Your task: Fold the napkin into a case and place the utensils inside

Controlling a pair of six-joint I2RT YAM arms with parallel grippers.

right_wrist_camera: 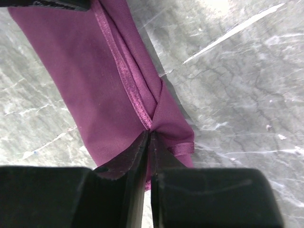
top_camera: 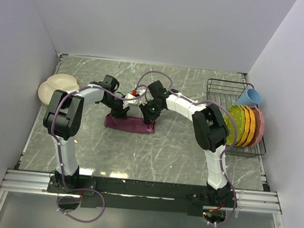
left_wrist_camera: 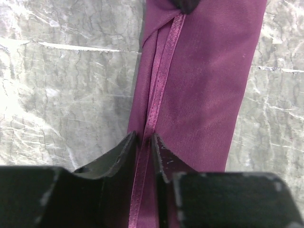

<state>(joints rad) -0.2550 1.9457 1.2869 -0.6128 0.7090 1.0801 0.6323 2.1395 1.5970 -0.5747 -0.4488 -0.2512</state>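
Near the middle of the bench lies the napkin, folded into a long narrow strip. Left gripper pinches its hem ridge, jaws a slit apart; right gripper nips the opposite end's gathered corner, jaws nearly together.

Left hand and right hand face each other, both pinched nearly closed.
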